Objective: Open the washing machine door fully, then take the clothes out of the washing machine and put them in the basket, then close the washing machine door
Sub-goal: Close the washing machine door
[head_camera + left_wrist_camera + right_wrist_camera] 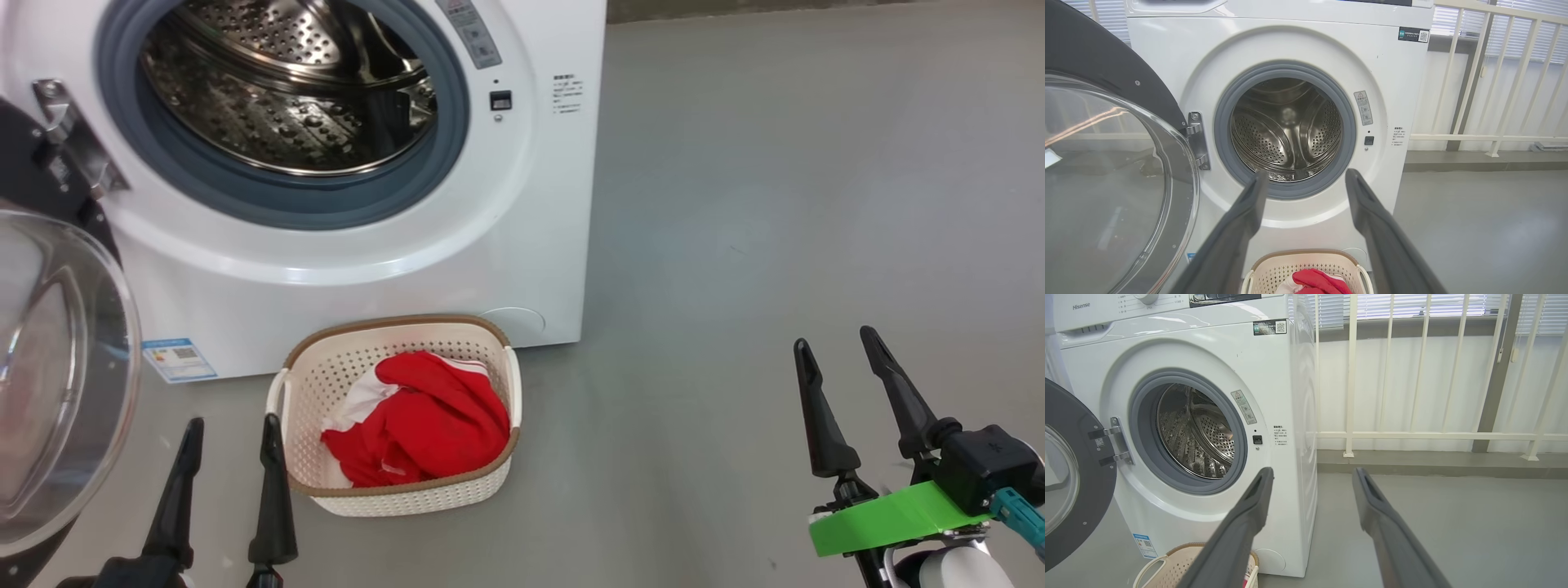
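Head view: we see the clothes (pixel 424 425) lying in the basket (pixel 408 500), the washing machine (pixel 522 245) empty inside, its door (pixel 57 367) standing wide open. Our left gripper (pixel 233 420) and right gripper (pixel 834 336) hold nothing, jaws apart; we judge only closing the door remains.

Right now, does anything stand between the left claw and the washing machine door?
Nothing visible does. The left claw, open, is just to the right of the open washing machine door. The basket sits on the claw's other side, away from the door.
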Robot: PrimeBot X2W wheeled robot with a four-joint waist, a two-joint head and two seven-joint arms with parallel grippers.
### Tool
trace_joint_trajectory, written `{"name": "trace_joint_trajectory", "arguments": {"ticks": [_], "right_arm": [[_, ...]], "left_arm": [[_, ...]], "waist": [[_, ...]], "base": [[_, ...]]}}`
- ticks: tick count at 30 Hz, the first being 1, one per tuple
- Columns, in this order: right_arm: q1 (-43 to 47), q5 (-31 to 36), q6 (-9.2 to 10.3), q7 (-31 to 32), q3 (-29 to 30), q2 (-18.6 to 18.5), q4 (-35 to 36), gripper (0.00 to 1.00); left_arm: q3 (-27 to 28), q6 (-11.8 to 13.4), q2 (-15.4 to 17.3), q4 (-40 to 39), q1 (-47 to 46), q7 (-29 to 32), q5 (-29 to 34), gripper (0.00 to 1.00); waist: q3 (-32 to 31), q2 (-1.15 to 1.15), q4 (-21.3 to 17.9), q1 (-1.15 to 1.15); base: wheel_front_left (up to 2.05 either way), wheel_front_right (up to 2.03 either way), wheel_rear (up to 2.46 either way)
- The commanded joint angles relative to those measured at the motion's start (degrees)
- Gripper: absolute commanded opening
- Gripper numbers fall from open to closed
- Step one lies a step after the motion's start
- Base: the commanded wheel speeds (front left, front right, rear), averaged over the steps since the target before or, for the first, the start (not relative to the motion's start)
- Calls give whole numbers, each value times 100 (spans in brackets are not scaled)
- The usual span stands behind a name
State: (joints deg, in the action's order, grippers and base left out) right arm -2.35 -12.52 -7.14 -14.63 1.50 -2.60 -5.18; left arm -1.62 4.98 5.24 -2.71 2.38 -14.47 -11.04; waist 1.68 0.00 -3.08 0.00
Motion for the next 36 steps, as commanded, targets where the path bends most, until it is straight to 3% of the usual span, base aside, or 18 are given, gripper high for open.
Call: {"name": "trace_joint_trajectory", "arguments": {"ticks": [1,36], "right_arm": [[-73,19,-35,-37,-127,-28,156,100],[-16,189,-35,-37,-605,-28,637,100]], "left_arm": [[187,53,64,-201,-146,-50,73,100],[124,373,145,-450,95,238,122,100]], "waist": [[-28,0,159,0],[-61,0,2184,0]], "base": [[0,0,0],[0,0,0]]}}
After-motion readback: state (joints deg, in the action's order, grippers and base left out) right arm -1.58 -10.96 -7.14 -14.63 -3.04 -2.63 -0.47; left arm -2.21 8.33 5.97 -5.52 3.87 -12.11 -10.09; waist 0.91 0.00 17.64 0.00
